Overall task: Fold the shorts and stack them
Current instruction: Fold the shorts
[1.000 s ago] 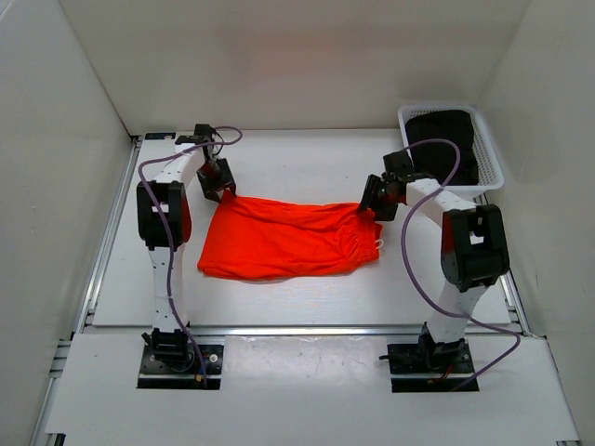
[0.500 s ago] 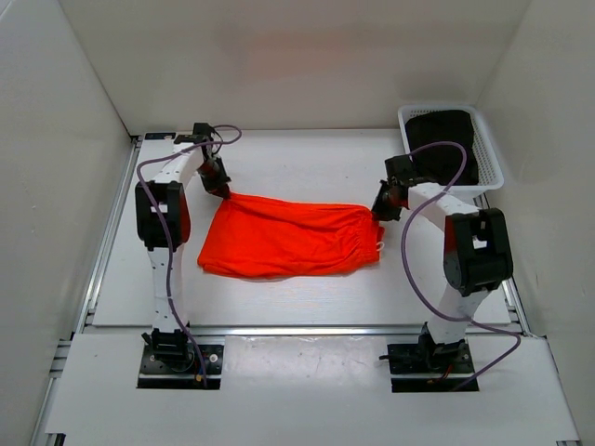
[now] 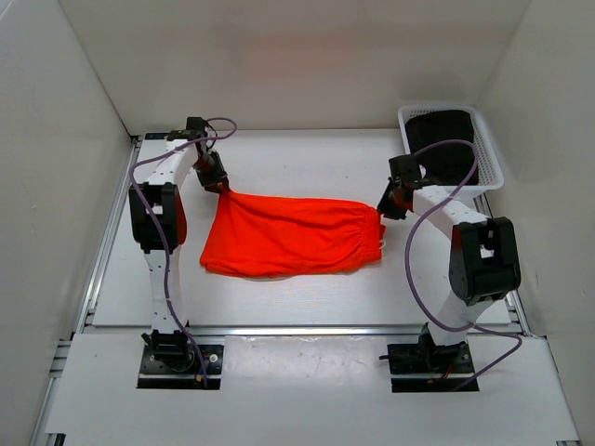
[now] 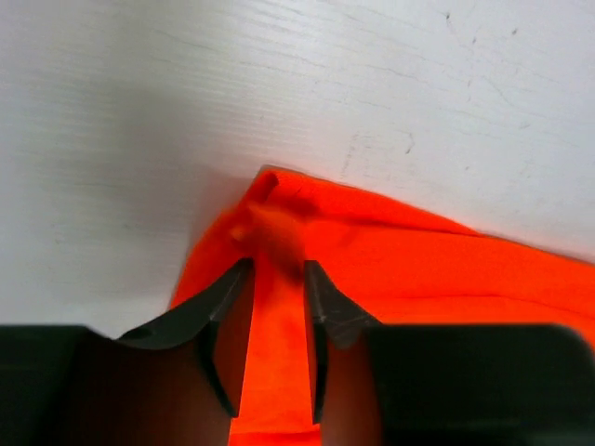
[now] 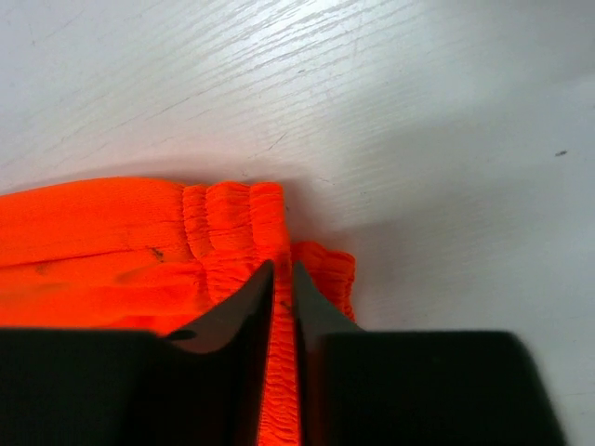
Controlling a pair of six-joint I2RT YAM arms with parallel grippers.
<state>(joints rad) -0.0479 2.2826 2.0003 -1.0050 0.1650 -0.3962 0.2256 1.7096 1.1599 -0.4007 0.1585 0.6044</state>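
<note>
The orange-red shorts (image 3: pixel 288 237) lie spread across the middle of the table, waistband to the right with a bit of white drawstring (image 3: pixel 382 243) at the right edge. My left gripper (image 3: pixel 221 185) is opening at the far left corner of the shorts (image 4: pixel 279 307). My right gripper (image 3: pixel 382 210) is starting to open at the gathered waistband (image 5: pixel 284 372) at the far right corner. The fabric between the two grippers lies nearly straight along the far edge.
A white basket (image 3: pixel 494 160) holding dark cloth (image 3: pixel 444 139) stands at the back right, just behind the right arm. White walls enclose the table on the left, back and right. Purple cables loop over both arms.
The right gripper has moved outward, while the left has stayed about in place. The near edge has stayed about where it was.
</note>
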